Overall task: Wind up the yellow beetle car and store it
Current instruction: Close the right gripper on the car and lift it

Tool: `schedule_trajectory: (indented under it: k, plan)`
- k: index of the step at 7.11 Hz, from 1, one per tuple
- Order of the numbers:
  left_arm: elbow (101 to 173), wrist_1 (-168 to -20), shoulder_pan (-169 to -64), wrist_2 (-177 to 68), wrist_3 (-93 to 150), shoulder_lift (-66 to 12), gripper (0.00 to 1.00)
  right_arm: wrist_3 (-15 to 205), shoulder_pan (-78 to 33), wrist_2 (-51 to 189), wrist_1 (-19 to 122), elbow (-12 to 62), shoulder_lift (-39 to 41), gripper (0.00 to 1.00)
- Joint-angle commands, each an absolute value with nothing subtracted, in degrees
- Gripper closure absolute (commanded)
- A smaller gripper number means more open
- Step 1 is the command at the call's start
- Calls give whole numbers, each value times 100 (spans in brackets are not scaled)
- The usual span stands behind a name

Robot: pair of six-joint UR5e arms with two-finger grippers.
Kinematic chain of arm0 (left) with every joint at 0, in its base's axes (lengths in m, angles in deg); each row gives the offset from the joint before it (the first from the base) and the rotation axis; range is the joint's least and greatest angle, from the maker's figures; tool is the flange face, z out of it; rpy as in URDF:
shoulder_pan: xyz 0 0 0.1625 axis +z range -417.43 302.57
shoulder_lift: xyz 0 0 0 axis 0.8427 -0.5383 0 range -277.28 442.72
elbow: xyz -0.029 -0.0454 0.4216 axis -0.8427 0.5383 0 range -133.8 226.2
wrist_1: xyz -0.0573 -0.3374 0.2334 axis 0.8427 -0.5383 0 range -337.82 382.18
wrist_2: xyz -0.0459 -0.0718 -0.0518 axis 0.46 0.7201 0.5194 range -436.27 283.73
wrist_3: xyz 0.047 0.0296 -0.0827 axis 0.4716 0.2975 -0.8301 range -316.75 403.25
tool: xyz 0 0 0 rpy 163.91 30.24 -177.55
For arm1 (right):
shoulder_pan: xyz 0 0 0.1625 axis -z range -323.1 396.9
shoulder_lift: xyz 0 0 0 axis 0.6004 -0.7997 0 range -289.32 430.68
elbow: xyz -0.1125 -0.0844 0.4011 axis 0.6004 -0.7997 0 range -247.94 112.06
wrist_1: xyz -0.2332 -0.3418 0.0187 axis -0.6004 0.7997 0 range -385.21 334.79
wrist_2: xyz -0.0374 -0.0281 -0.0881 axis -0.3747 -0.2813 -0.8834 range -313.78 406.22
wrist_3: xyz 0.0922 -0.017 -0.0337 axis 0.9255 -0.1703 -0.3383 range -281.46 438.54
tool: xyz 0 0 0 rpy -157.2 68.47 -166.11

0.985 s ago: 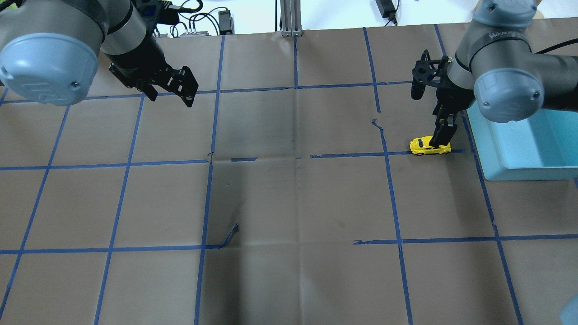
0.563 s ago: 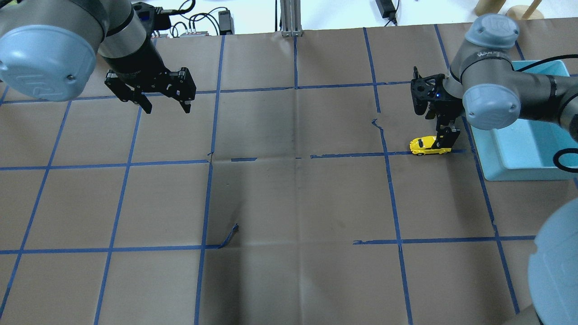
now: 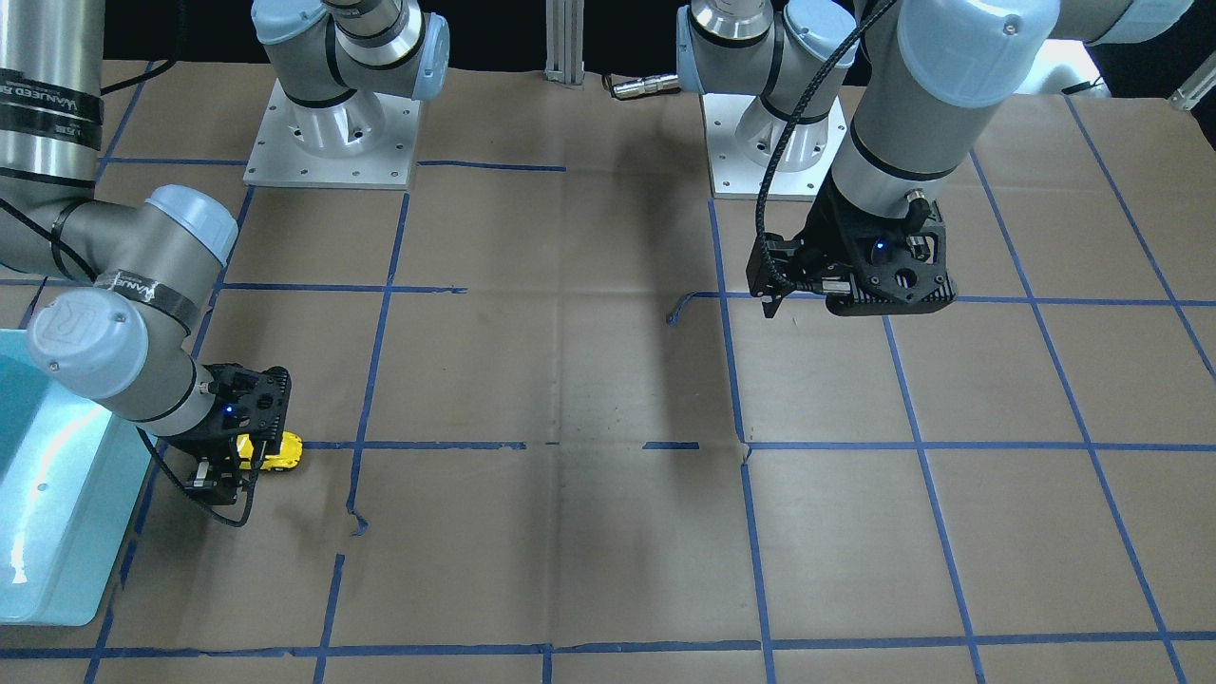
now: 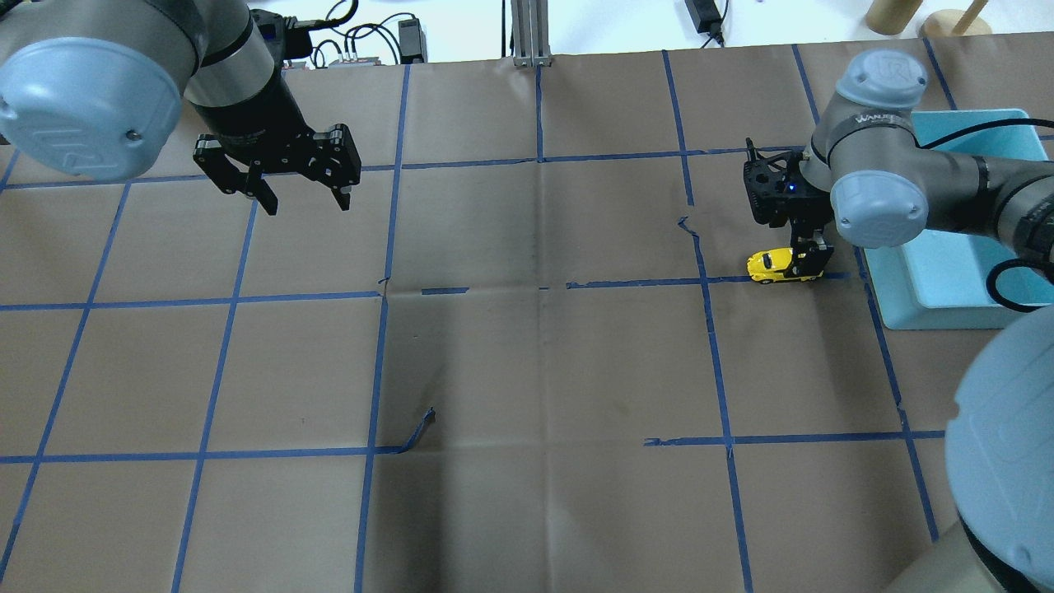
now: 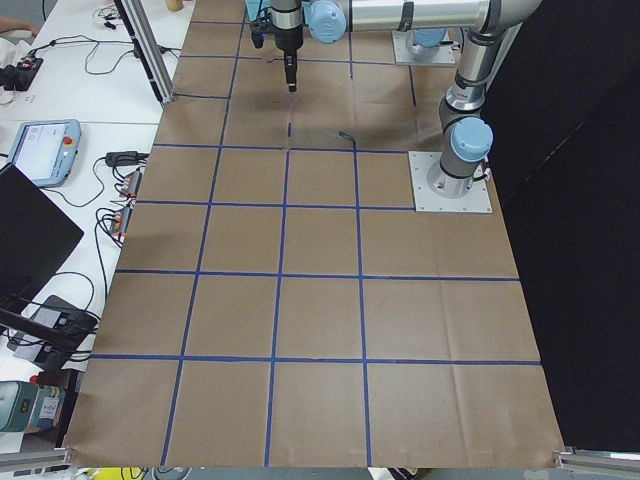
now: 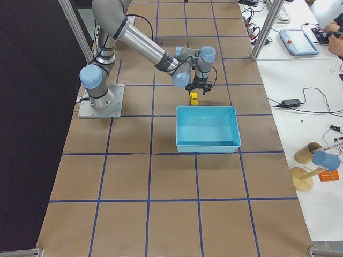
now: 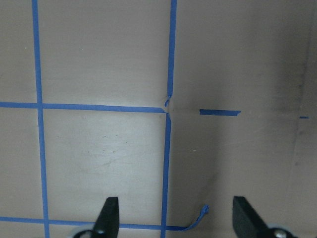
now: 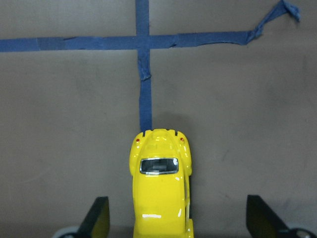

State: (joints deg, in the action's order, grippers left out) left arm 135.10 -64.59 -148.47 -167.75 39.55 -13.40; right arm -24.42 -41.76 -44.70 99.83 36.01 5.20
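Note:
The yellow beetle car (image 4: 772, 265) stands on the brown paper on a blue tape line, just left of the bin. It also shows in the front view (image 3: 281, 453) and the right side view (image 6: 194, 98). My right gripper (image 4: 809, 260) is low over the car. In the right wrist view the car (image 8: 161, 191) sits between the two spread fingers (image 8: 97, 218) without touching them, so the gripper (image 8: 178, 220) is open. My left gripper (image 4: 303, 200) hangs open and empty above the far left of the table, as the left wrist view (image 7: 176, 218) also shows.
A light blue bin (image 4: 930, 296) stands right of the car, seen too in the front view (image 3: 57, 570) and the right side view (image 6: 206, 145). Blue tape lines grid the paper, with a loose curl of tape (image 4: 420, 428). Cables and boxes lie beyond the far edge.
My right gripper has come down closer over the car while the arm's elbow swung. My left gripper has turned and shifted slightly toward me. The car has not moved.

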Motion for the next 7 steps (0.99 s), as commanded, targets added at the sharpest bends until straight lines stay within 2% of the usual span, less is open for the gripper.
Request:
schedule_trajectory:
  k: [1, 2, 5, 7]
  plan:
    - [13497, -6457, -14840, -16777, 4000, -1290, 17, -2561, -4185, -4536, 10065, 3656, 599, 64]
    - [13497, -6457, -14831, -16768, 4009, -1299, 17, -2552, -4185, -4545, 10065, 3665, 564, 90]
    - [13506, -6474, -14831, -16768, 4009, -1290, 17, -2360, -4194, -4493, 10022, 3586, 398, 91]
    - [13515, -6492, -14822, -16768, 4009, -1299, 17, -1275, -4176, -4440, 10021, 3577, -181, 91]
